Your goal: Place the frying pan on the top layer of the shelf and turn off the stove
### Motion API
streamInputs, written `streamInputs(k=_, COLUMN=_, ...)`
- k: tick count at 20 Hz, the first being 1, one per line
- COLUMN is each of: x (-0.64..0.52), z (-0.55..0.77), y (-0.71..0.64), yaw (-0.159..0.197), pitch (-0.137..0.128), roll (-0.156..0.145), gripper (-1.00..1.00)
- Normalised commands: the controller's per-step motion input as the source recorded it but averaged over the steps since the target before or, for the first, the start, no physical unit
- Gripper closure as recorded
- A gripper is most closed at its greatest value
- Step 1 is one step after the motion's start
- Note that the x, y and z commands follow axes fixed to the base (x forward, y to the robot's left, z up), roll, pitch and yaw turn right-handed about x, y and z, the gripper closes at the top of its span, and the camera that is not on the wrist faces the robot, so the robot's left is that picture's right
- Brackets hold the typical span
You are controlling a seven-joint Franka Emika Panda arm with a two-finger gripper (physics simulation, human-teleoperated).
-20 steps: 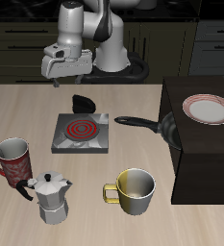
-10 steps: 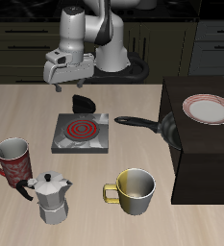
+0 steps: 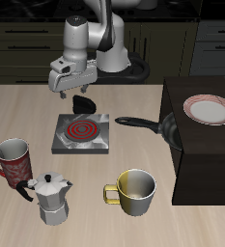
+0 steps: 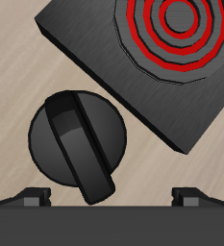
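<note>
The stove [image 3: 82, 133] is a grey square with a red spiral coil, also filling much of the wrist view [image 4: 152, 58]. Its black knob [image 3: 83, 102] lies on the table just behind it and shows close up [image 4: 80, 141]. My gripper [image 3: 73, 93] hangs open just above the knob, both fingertips [image 4: 32, 197] apart with nothing between them. The frying pan [image 3: 133, 123] rests beside the dark shelf [image 3: 206, 159], its handle pointing toward the stove and its round body against the shelf's side, hard to make out.
A white red-rimmed plate [image 3: 209, 109] lies on the shelf's top. A red mug [image 3: 14, 159], a silver moka pot [image 3: 52, 200] and a yellow mug [image 3: 135, 191] stand nearer the table's front edge.
My gripper has come down and shifted slightly toward the stove, ending closer above the knob. Nothing on the table has moved.
</note>
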Motion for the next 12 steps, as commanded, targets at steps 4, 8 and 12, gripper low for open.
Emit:
streamInputs(k=4, x=-0.15, z=-0.27, y=-0.21, yaw=0.004, pitch=0.043, roll=-0.021, gripper=-1.00)
streamInputs(k=8, x=-0.04, z=-0.12, y=-0.18, yaw=0.022, pitch=0.019, roll=-0.030, gripper=-1.00)
streamInputs(k=12, x=-0.08, z=-0.18, y=-0.21, yaw=-0.015, pitch=0.039, roll=-0.024, gripper=-1.00)
